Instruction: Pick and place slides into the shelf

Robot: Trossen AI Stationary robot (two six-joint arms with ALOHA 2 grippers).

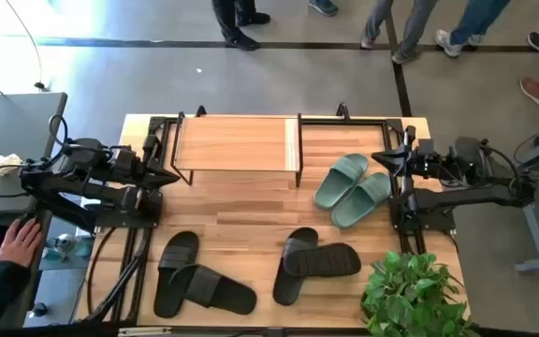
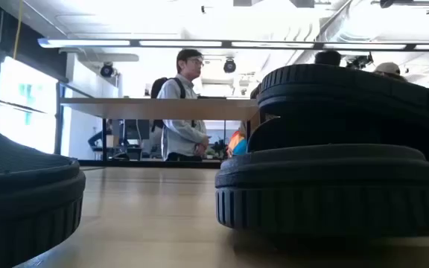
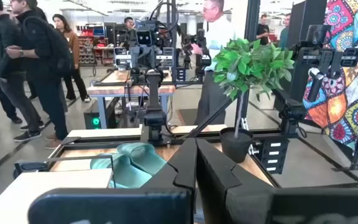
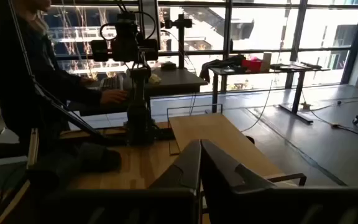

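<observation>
Lying apparently untouched beside shelf (image 1: 237,143): slides (image 1: 352,190).

Bare shelf (image 1: 237,142) top; green slides (image 1: 352,190) crowd its right end.

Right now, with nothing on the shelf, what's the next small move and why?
Probably the right end effector should reach toward the green slides. They lie just beside it, while the shelf holds nothing and both arms wait at the table's sides. Its fingers look shut, so they would need to open first.
</observation>
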